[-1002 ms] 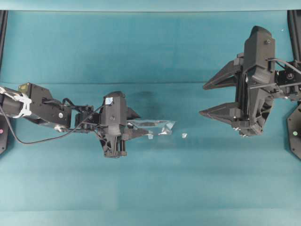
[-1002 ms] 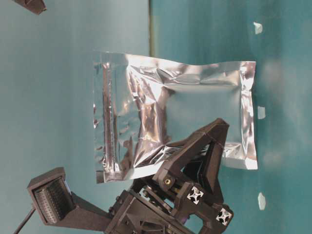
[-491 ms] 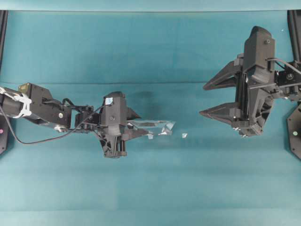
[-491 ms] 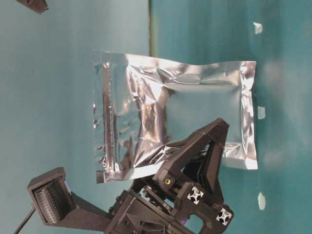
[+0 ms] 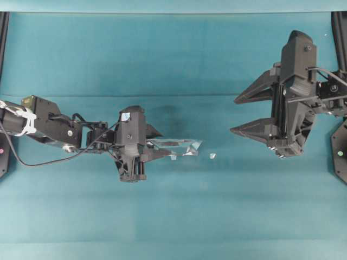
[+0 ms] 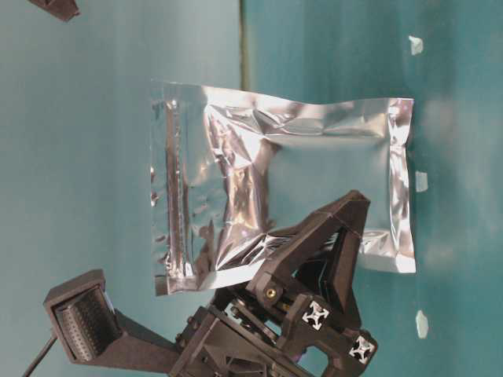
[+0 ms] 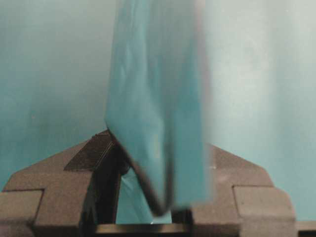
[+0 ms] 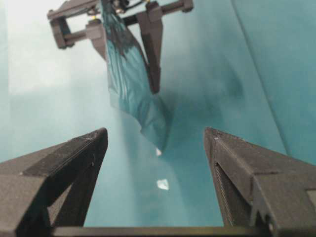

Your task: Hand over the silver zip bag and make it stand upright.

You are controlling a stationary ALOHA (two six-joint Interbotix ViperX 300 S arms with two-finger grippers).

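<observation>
The silver zip bag (image 5: 176,147) is held upright on the desk (image 5: 173,65) near its middle, clamped edge-on in the left gripper (image 5: 157,145), whose fingers are closed on one long edge of the bag. In the table-level view the bag (image 6: 283,192) is seen flat-on and crinkled, with its zip strip (image 6: 174,188) along one short edge and the left gripper (image 6: 314,243) pinching the lower long edge. From the left wrist camera the bag (image 7: 158,113) is shown rising out from between the fingers, reflecting the teal surface. The right gripper (image 5: 255,112) is held toward the right edge of the desk, well apart from the bag, with its fingers spread wide and nothing between them. A small white speck (image 5: 212,155) is seen on the desk between the bag and the right gripper.
</observation>
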